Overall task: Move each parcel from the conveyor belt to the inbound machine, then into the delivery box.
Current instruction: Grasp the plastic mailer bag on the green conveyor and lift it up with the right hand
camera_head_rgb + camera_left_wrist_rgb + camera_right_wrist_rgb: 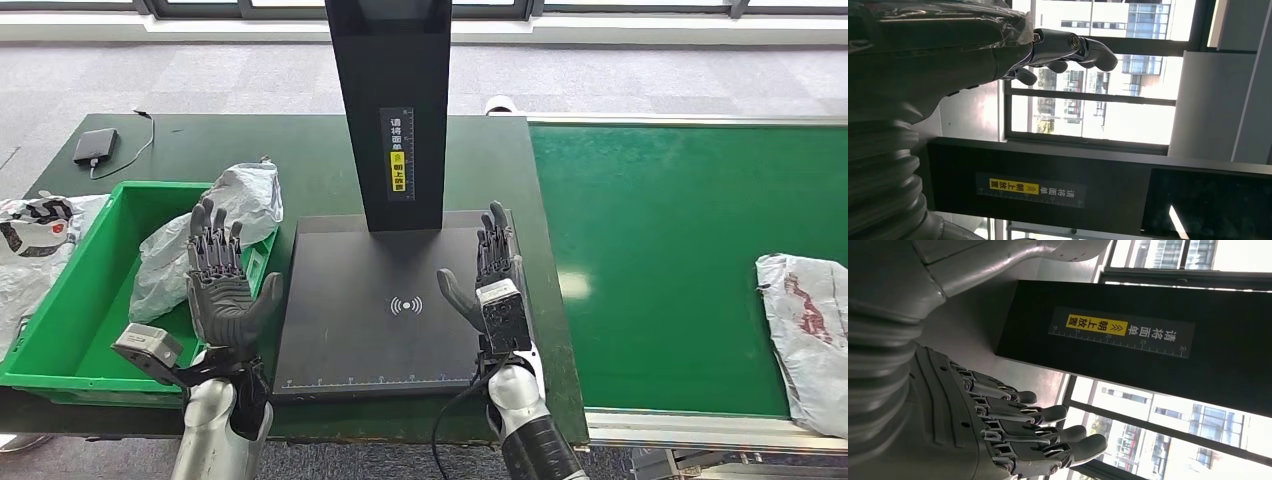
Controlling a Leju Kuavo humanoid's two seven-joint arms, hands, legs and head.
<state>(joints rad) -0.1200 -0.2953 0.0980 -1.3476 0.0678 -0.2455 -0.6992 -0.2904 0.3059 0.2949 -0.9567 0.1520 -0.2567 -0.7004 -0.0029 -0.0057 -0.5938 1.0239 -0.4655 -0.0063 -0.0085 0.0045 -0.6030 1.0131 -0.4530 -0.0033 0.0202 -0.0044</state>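
Head view: a crumpled grey plastic parcel (805, 335) with a dark red mark lies on the green conveyor belt (660, 250) at three o'clock, while the left hand (222, 285) and right hand (492, 285) stand released, fingers up, flanking the black inbound machine (385, 310). Left wrist view: the machine's column (1048, 190) carries a yellow label (1007, 186) beside a ruler scale. Right wrist view: the same label (1098, 325) sits at one o'clock, ruler figures reading 20, 25, 30.

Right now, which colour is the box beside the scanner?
Green; the delivery box shows best in the head view.
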